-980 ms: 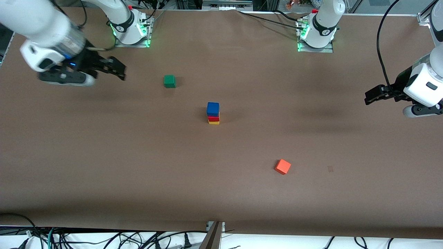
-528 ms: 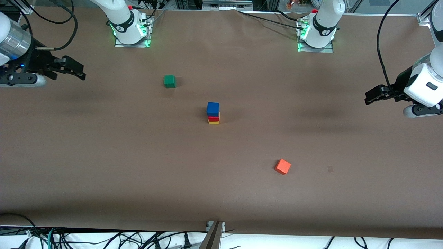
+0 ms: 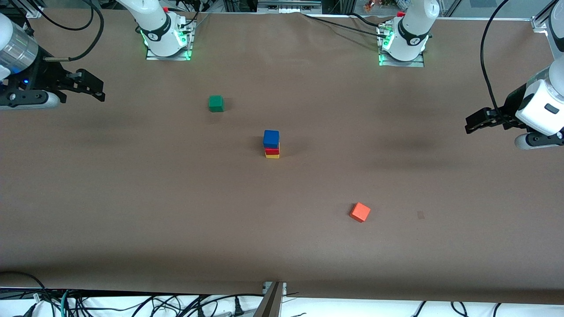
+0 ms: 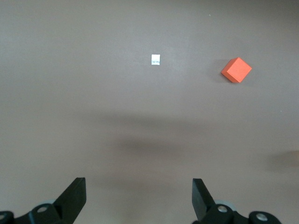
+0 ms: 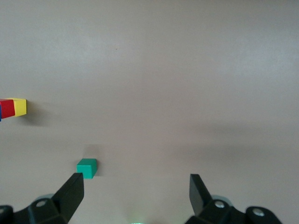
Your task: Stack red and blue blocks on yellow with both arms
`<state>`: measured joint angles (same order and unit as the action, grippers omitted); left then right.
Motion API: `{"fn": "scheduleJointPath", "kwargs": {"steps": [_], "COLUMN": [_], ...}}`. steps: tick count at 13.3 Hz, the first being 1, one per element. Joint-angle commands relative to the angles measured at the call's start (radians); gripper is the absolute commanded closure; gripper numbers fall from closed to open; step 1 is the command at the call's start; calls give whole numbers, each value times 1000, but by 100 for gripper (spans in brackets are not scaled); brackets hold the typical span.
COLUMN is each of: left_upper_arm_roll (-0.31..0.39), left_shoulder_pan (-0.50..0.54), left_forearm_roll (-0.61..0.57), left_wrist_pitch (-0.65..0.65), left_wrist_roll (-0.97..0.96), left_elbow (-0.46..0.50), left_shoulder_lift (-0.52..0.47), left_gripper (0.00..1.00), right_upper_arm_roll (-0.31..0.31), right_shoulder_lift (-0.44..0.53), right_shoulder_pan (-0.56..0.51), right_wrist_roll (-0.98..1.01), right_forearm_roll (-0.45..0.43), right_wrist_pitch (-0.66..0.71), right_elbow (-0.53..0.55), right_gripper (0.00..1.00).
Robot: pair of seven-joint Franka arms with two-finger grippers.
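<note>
In the middle of the table the blue block (image 3: 271, 138) sits on the red block (image 3: 272, 151), which sits on the yellow cube (image 3: 272, 156). The right wrist view shows the red block (image 5: 6, 108) and yellow cube (image 5: 20, 106) at its edge. My right gripper (image 3: 98, 90) is open and empty, up over the right arm's end of the table. My left gripper (image 3: 469, 127) is open and empty, up over the left arm's end. Both are well apart from the stack.
A green cube (image 3: 216, 103) lies farther from the front camera than the stack, toward the right arm's end; it shows in the right wrist view (image 5: 87, 168). An orange-red cube (image 3: 360, 212) lies nearer, toward the left arm's end, also in the left wrist view (image 4: 236, 70).
My right gripper has pulled away from the middle toward the right arm's end of the table, then nearly stopped. The left arm and the stack have not moved.
</note>
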<state>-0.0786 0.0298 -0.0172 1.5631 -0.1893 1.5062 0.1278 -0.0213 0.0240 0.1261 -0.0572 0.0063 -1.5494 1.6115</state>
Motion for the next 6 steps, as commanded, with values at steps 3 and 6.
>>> {"fn": "scheduleJointPath", "kwargs": {"steps": [3, 6], "left_upper_arm_roll": [-3, -4], "left_shoulder_pan": [7, 7], "left_forearm_roll": [25, 25], "left_wrist_pitch": [-12, -12], "left_wrist_roll": [21, 21], "left_elbow": [-37, -37], "left_shoulder_lift": [19, 19], "left_gripper": [0, 0], "right_upper_arm_roll": [18, 11], "right_shoulder_lift": [-19, -33], "right_shoulder_pan": [-37, -49], "right_wrist_roll": [34, 66], "right_forearm_roll": [-9, -11], "right_wrist_pitch": [2, 0], "right_elbow": [-44, -54], "right_gripper": [0, 0]}}
